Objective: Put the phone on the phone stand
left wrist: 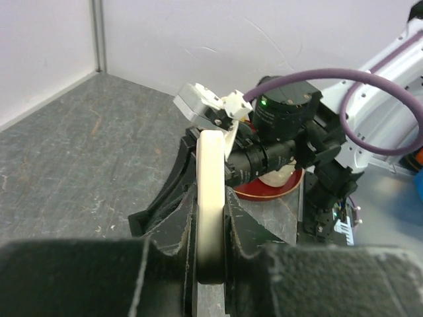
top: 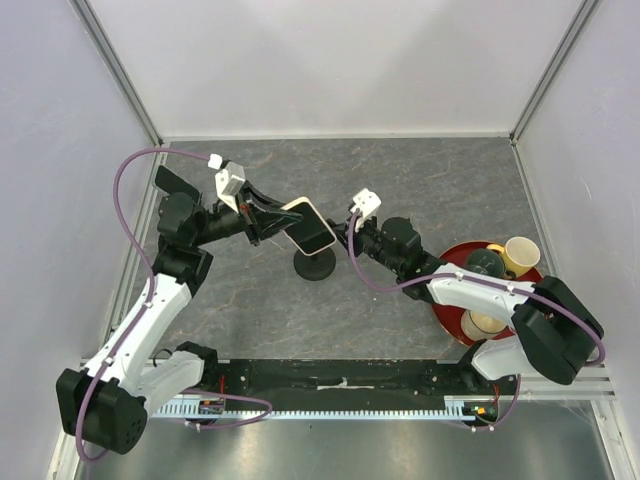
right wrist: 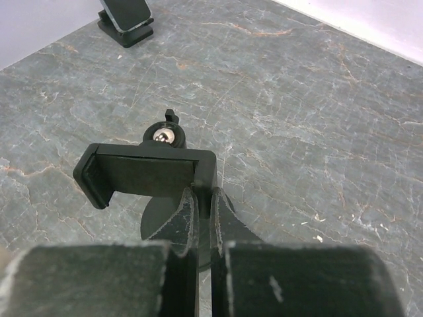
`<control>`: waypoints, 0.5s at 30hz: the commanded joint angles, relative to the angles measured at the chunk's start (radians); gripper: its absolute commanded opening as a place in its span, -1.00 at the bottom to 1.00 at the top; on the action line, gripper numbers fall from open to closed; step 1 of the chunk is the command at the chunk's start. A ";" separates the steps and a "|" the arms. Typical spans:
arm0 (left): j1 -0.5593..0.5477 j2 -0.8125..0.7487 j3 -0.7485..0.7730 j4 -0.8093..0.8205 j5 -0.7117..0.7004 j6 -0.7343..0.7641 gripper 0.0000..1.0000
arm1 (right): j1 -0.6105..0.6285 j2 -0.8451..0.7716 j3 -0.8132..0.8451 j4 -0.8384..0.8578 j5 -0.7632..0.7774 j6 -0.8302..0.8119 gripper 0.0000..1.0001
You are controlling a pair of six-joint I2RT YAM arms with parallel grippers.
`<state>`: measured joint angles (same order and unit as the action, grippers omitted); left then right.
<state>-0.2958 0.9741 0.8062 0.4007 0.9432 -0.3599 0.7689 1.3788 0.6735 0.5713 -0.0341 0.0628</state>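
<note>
Top view, phone: we see the phone [top: 311, 228] held in the air, screen up and tilted, just above the phone stand [top: 314, 265]; it is not seated in the stand
Top view, left arm: the left end effector [top: 283, 221] grips the phone's left end
Top view, right arm: the right end effector [top: 347, 238] reaches the stand's top from the right; the phone hides its tips here
Top view, surroundings: grey worktop [top: 430, 180]; a red plate [top: 450, 318] carrying cups [top: 521, 254] sits at the right, well apart from the stand
Left wrist, phone: edge-on, pale rim towards us; both fingers [left wrist: 180, 218] are clamped on its flat faces
Left wrist, beyond: the right arm's wrist is just behind the phone
Right wrist, stand: we see the black cradle [right wrist: 149, 172] on its ball joint above the round base
Right wrist, grip: the fingers [right wrist: 187, 211] are drawn together, pinching the cradle's near edge at its right end
</note>
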 commanded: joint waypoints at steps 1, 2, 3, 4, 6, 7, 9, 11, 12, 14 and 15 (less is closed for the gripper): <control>-0.002 0.020 0.033 0.089 0.129 0.039 -0.95 | -0.013 0.020 0.078 -0.042 -0.104 -0.021 -1.00; -0.006 0.023 0.028 0.087 0.152 0.056 -0.95 | -0.022 0.026 0.086 -0.063 -0.145 -0.030 -1.00; -0.009 0.029 0.025 0.084 0.198 0.091 -0.95 | -0.040 0.032 0.104 -0.079 -0.208 -0.034 -1.00; -0.022 0.032 0.024 0.072 0.219 0.111 -0.95 | -0.046 0.037 0.112 -0.094 -0.234 -0.046 -1.00; -0.034 0.044 0.024 0.041 0.278 0.172 -0.95 | -0.071 0.060 0.132 -0.120 -0.335 -0.055 -1.00; -0.048 0.044 0.024 0.036 0.295 0.191 -0.95 | -0.078 0.068 0.141 -0.129 -0.369 -0.057 -1.00; -0.058 0.058 0.031 0.035 0.342 0.226 -0.95 | -0.101 0.092 0.173 -0.165 -0.465 -0.081 -1.00; -0.074 0.102 0.071 -0.018 0.370 0.272 -0.95 | -0.121 0.114 0.214 -0.218 -0.525 -0.115 -1.00; -0.081 0.124 0.089 -0.052 0.370 0.297 -0.95 | -0.128 0.121 0.227 -0.240 -0.573 -0.126 -1.00; -0.088 0.178 0.126 -0.082 0.362 0.346 -0.95 | -0.141 0.144 0.259 -0.290 -0.624 -0.147 -1.00; -0.095 0.195 0.136 -0.098 0.359 0.358 -0.95 | -0.145 0.150 0.267 -0.304 -0.644 -0.153 -1.00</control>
<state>-0.3748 1.0973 0.8471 0.3447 1.2598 -0.1493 0.6369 1.4971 0.8696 0.3847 -0.4603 -0.0578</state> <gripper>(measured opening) 0.187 0.030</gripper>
